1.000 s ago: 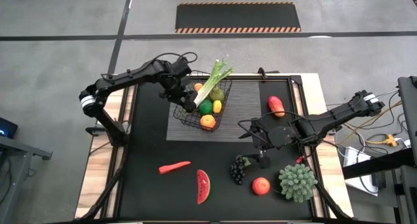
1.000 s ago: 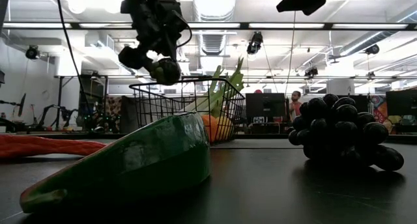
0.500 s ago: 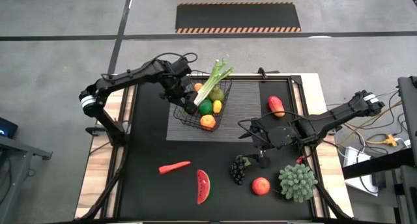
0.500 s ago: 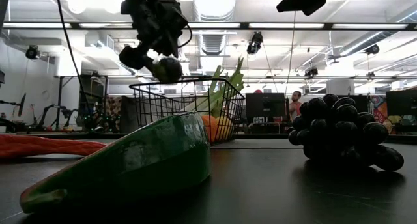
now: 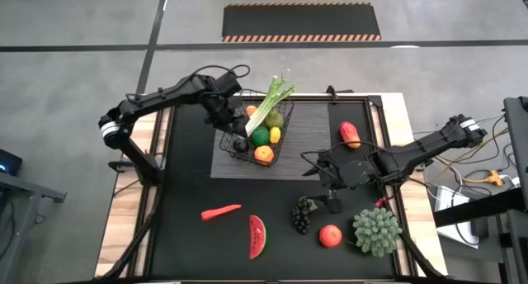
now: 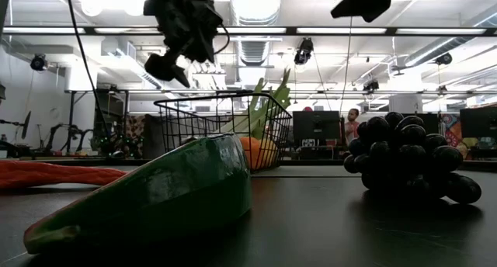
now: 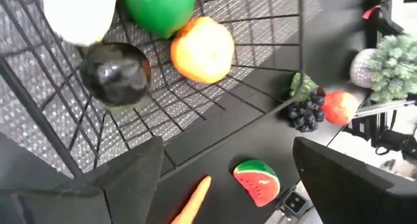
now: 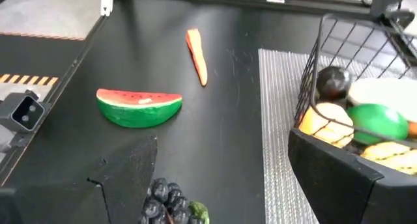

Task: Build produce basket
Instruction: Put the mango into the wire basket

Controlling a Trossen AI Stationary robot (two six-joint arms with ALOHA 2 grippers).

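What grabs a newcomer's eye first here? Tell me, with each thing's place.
The black wire-mesh basket on the grey ribbed mat, packed with a leek, a lime and an orange, draws the eye first, with the left end effector open over its corner. Nearer the table's front lie a red-and-green watermelon slice and a dark grape bunch.

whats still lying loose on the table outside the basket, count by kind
carrot: 1
watermelon slice: 1
grape bunch: 1
red apple: 1
red-and-yellow mango: 1
spiky green plant: 1
total: 6
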